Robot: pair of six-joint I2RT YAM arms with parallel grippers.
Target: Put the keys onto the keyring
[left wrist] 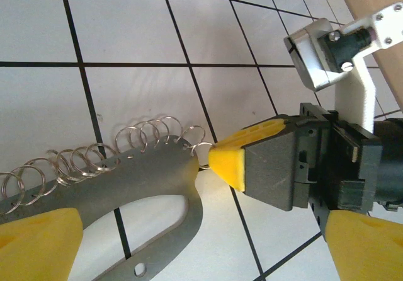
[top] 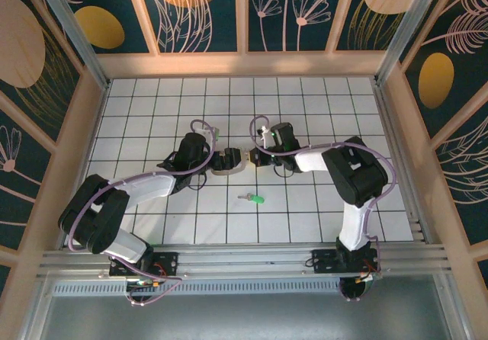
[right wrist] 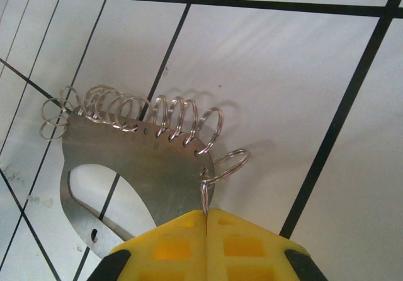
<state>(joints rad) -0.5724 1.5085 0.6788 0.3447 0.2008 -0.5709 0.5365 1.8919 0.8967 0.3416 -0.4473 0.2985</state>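
The left gripper is standing with its yellow fingers spread wide apart, straddling the near end of the keyring without visibly pressing on it. The keyring, a flat grey metal plate with an oval cut-out, is lying flat on the white tiled tabletop between the two grippers. It is carrying a row of small wire rings along the edge that runs away from the left gripper and towards the right one. At the end of that row closest to the right gripper, the last ring is sticking out past the plate's corner. The right gripper is pinching this ring's wire between its yellow pads, which are pressed fully together on it. The green-headed key is lying loose on the tabletop, well apart from the keyring and on the base side of both grippers, almost straight back from the right gripper's tips. Its long axis is running along the line between the grippers, with the silver blade pointing towards the left arm's side and the green head towards the right. With the right gripper occupied on the ring, the open left gripper is looking like the free one for the pickup, and it would be needing to pull back towards the bases and reach across to the key.
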